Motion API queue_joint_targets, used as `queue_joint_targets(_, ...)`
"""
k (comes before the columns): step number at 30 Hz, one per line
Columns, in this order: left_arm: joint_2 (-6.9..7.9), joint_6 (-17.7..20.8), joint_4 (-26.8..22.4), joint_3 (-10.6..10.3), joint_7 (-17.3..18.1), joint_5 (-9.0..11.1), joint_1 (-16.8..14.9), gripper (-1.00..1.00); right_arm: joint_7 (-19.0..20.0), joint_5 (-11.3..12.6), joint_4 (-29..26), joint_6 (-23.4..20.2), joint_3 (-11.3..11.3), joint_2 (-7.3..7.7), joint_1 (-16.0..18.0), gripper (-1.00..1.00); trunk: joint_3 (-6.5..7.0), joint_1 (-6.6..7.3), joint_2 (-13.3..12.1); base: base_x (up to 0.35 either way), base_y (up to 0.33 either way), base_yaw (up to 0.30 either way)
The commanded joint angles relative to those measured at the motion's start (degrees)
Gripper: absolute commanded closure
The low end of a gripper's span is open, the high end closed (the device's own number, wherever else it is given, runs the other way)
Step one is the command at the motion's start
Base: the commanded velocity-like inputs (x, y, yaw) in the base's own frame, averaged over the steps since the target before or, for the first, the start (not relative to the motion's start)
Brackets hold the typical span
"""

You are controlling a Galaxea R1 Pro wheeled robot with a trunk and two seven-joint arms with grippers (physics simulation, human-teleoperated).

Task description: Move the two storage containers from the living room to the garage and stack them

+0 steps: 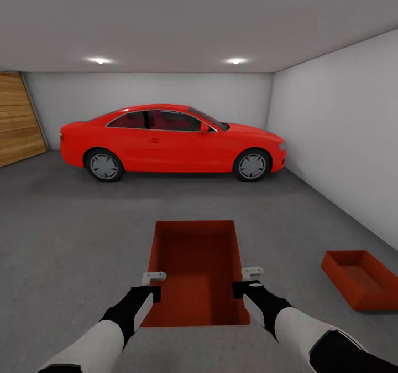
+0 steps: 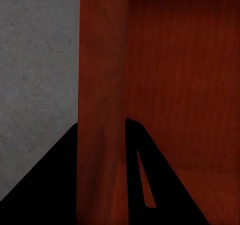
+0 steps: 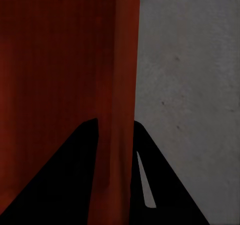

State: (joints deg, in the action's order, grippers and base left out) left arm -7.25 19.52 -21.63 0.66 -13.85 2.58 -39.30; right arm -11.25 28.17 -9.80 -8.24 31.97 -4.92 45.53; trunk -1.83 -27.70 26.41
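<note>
The floor (image 1: 72, 234) is dark grey, mottled concrete, smooth and running back to the white-grey walls. A red car (image 1: 171, 140) stands on it at the far end, side-on, all visible wheels on the concrete. Nearer, toward the right wall, a red-orange open-top storage container (image 1: 362, 279) sits flat on the floor, well apart from the car.
</note>
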Motion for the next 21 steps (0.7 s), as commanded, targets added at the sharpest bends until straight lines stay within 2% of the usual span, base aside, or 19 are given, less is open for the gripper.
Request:
queue_joint_targets(1,1.89,0.26,0.09,-0.44,-0.38,1.20,0.01,1.00,-0.35,-0.23,-0.31,1.83,0.55,0.61,0.08,1.00,-0.13,-0.06,0.12,0.322,0.000,0.000)
queue_joint_targets(21,1.86,0.26,0.09,-0.46,-0.38,1.20,0.01,1.00,-0.35,-0.26,-0.31,1.83,0.55,0.62,0.09,1.00,-0.13,-0.06,0.12,0.322,0.000,0.000)
